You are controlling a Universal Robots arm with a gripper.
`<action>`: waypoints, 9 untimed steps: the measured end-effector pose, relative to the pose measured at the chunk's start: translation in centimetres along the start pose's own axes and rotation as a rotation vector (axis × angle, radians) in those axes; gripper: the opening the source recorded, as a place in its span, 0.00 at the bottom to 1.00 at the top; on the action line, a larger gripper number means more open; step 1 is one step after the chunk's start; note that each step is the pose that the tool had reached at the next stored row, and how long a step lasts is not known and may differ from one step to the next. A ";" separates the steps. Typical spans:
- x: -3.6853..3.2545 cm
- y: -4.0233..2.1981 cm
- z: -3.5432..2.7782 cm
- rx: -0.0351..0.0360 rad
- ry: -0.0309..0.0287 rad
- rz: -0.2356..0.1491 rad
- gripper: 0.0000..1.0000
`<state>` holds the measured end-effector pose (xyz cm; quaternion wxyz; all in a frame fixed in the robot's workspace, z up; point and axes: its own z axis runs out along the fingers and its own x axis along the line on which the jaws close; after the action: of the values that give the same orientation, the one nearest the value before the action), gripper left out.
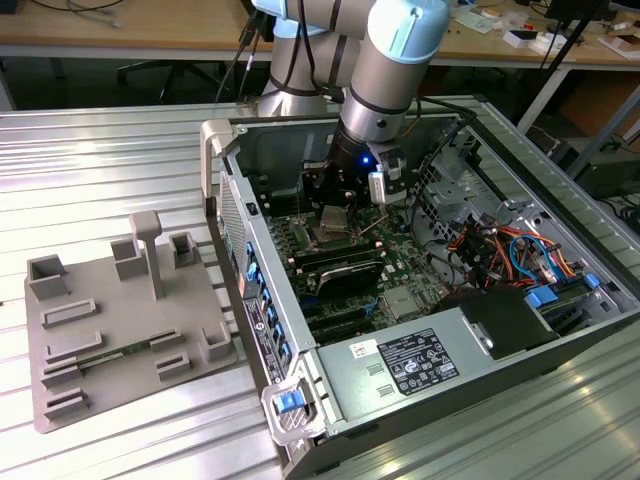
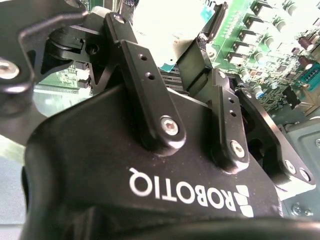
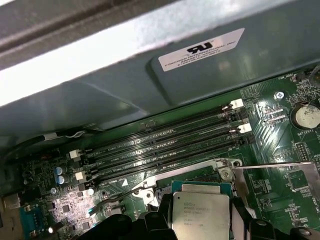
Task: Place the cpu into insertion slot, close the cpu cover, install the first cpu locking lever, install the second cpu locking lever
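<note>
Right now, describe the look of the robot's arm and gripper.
The arm has silver-grey tubular segments with pale blue joint caps; black cables run beside its base, and a small blue light glows at the wrist. The gripper is matte black, with flat linkage bars pinned by hex screws and white lettering on its body.

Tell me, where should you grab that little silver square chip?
Probably by two opposite side edges, coming from straight above its face. The cpu is thin and flat with a broad metal top, so only its rim gives pinch faces; the gripper pinches it that way.
</note>
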<state>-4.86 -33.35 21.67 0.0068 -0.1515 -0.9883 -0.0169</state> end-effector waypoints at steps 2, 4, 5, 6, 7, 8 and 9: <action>0.00 0.00 0.02 -0.0001 -0.0001 0.006 0.55; 0.00 0.00 0.03 -0.0002 -0.0003 0.010 0.55; 0.00 0.00 0.03 -0.0002 -0.0004 0.012 0.55; 0.00 0.00 0.04 -0.0003 -0.0005 0.015 0.55; 0.00 0.00 0.05 -0.0003 -0.0005 0.017 0.55; 0.00 0.00 0.05 -0.0003 -0.0005 0.018 0.55; 0.00 0.00 0.06 -0.0004 -0.0006 0.021 0.55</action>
<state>-4.86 -33.35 21.61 0.0066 -0.1620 -0.9866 -0.0169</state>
